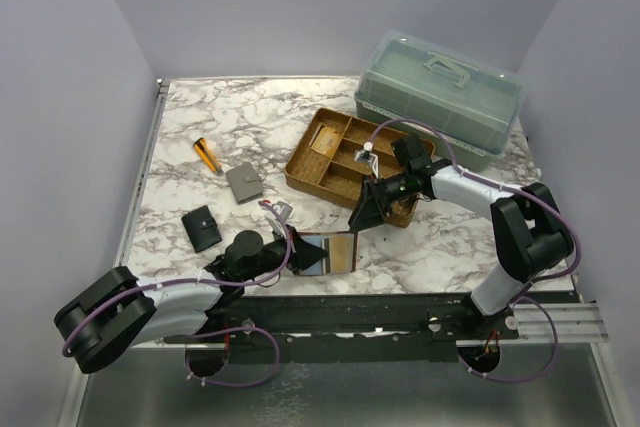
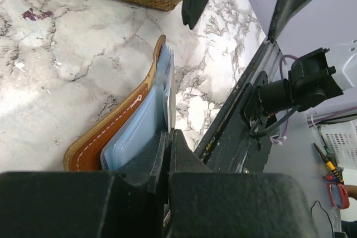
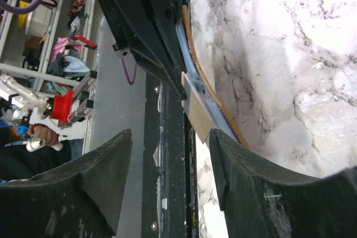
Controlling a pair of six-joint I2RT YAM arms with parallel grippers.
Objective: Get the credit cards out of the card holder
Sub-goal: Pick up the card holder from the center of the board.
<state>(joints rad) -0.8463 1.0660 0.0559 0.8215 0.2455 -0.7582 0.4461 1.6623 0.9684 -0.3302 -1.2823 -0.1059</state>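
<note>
Within the clenched left pincer (image 2: 169, 136) lies the card holder (image 2: 131, 129)

Reddish-brown card holder (image 1: 325, 252) — open, held roughly flat, blue-tan inside.

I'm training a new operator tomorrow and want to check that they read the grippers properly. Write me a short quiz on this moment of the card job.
1. True or false: the left gripper is shut on the card holder.
2. The right gripper is: A) open and holding nothing; B) shut on the card holder; C) shut and empty.
3. Which lies nearer the left arm's base, the grey wallet or the black wallet?

Key: 1 true; 2 A; 3 the black wallet.
</note>
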